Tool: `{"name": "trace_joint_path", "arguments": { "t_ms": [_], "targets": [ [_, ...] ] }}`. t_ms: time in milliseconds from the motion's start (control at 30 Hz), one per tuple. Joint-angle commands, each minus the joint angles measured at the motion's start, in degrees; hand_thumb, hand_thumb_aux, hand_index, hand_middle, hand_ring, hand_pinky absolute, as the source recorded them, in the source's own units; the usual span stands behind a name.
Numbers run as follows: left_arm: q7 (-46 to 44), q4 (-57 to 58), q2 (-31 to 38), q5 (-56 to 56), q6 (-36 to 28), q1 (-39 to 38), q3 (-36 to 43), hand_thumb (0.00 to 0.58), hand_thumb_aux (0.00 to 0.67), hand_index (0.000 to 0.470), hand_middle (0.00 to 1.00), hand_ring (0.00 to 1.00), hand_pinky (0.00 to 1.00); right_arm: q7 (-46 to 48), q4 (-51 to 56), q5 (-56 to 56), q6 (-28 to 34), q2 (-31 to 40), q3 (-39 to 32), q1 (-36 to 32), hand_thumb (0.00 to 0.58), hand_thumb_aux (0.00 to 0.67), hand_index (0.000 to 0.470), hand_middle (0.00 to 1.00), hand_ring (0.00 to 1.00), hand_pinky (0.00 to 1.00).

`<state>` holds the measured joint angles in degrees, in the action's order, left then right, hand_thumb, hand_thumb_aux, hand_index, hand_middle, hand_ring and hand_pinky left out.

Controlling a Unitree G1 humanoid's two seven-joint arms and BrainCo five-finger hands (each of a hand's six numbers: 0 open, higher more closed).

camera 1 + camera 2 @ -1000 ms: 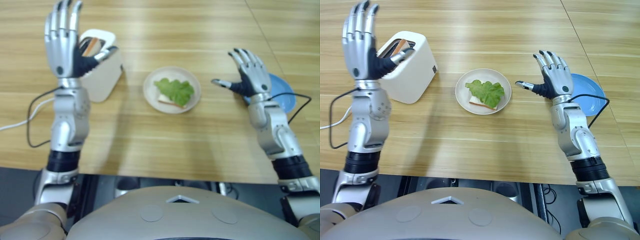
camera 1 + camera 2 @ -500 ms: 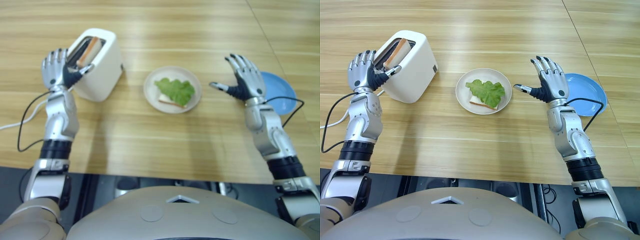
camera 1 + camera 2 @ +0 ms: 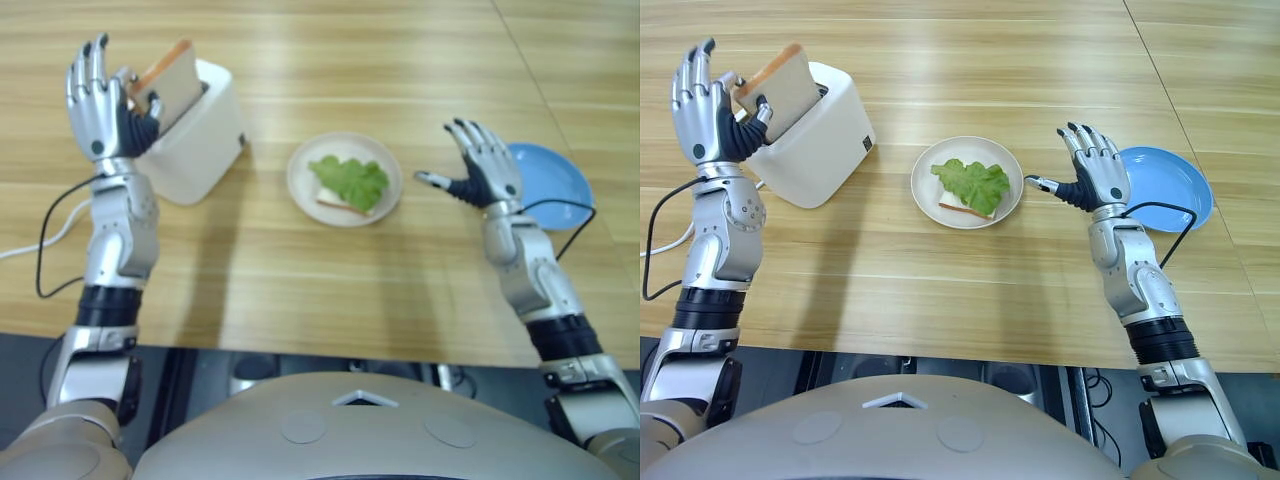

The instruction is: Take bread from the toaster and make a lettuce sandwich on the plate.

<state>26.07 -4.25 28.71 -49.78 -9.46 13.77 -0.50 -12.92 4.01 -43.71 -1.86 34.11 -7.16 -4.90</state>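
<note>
Since the bread slice [image 3: 778, 82] is light, dry and crumbly, only a gentle grip is judged to be needed — a hard squeeze would likely dent or tear it. It is seen raised above the slot of the toaster [image 3: 830, 145] and tilted, with its near upper corner pinched between the thumb and fingers of the left hand [image 3: 702, 110]; whether its bottom edge has cleared the slot cannot be told. A hold across the flat faces near the crust is judged soundest. The right hand [image 3: 1095, 178] is spread and empty, held above the counter [image 3: 940, 290] between the plate [image 3: 923, 168] and a blue plate [image 3: 1175, 185]. On the plate a lettuce leaf [image 3: 975, 183] is laid over a lower slice [image 3: 952, 207]; the leaf is limp and could be pushed off if the top slice were dragged across it. Bare counter is noted between toaster and plate — the path is judged open, though a cable [image 3: 655, 250] is trailed off beside the left arm.
</note>
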Motion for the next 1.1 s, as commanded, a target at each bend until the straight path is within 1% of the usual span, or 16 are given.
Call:
{"name": "trace_joint_path", "arguments": {
  "t_ms": [33,67,133,167,267,367,467,567,733,867,1000,1100],
  "targets": [
    [5.5,-9.6,-1.3,3.0,5.4,-2.4,-4.4,0.580,0.670,0.460,0.00,0.00,0.00,0.0,0.8,-0.3,-0.2,-0.3,-0.3,0.3,0.000,0.000,0.000,0.00,0.00,0.00],
    [6.2,-12.8,-1.9,4.9,7.2,-2.8,-6.0,0.580,0.670,0.460,0.00,0.00,0.00,0.0,0.9,-0.3,-0.3,-0.3,-0.3,0.3,0.000,0.000,0.000,0.00,0.00,0.00],
    [4.9,-17.2,-3.9,12.8,11.3,-2.7,-8.8,0.580,0.670,0.460,0.00,0.00,0.00,-0.1,1.0,-0.1,-0.4,-0.3,0.0,0.3,0.000,0.000,0.000,0.00,0.00,0.00],
    [3.1,-17.8,-4.4,16.5,13.2,-2.2,-9.1,0.580,0.670,0.460,1.00,1.00,1.00,-0.2,1.1,0.1,-0.4,-0.4,0.1,0.4,0.000,0.000,0.000,0.00,0.00,0.00],
    [-4.7,-14.0,-6.1,27.7,17.4,-0.5,-7.3,0.580,0.670,0.460,1.00,1.00,1.00,-0.5,1.5,1.0,-0.7,-0.7,0.7,0.5,0.000,0.000,0.000,0.00,0.00,0.00],
    [-15.1,-6.0,-9.7,38.9,18.4,1.2,-3.5,0.580,0.670,0.460,1.00,1.00,1.00,-0.5,2.6,3.5,-1.8,-0.6,2.2,0.0,0.000,0.000,0.000,0.00,0.00,0.00],
    [-28.3,6.5,-13.9,47.1,17.2,3.5,1.5,0.580,0.670,0.460,1.00,1.00,1.00,-1.0,4.1,7.1,-2.7,1.4,6.6,-0.6,0.000,0.000,0.000,0.00,0.00,0.00],
    [-35.9,19.6,-15.6,49.1,19.7,5.8,3.8,0.580,0.670,0.460,1.00,1.00,1.00,-1.1,5.1,9.6,-3.5,3.1,10.0,-1.2,0.000,0.000,0.000,0.00,0.00,0.00],
    [-43.1,38.4,-18.3,50.2,24.2,12.1,5.1,0.580,0.670,0.460,1.00,1.00,1.00,-0.5,6.0,12.2,-5.1,4.1,12.5,-1.9,0.000,0.000,0.000,0.00,0.00,0.00],
    [-44.3,54.6,-20.3,47.1,28.5,19.8,6.9,0.580,0.670,0.460,1.00,1.00,1.00,0.2,6.0,12.7,-4.9,3.1,11.7,-2.3,0.000,0.000,0.000,0.00,0.00,0.00],
    [-44.8,64.4,-22.2,46.2,32.4,25.8,6.7,0.580,0.670,0.460,1.00,1.00,1.00,0.4,7.6,12.4,-5.2,1.8,10.0,-4.5,0.000,0.000,0.000,0.00,0.00,0.00],
    [-46.3,67.7,-23.2,46.7,34.7,29.0,5.8,0.580,0.670,0.460,1.00,1.00,1.00,0.3,8.3,11.9,-5.4,1.4,9.3,-5.3,0.000,0.000,0.000,0.00,0.00,0.00]
  ]
}}
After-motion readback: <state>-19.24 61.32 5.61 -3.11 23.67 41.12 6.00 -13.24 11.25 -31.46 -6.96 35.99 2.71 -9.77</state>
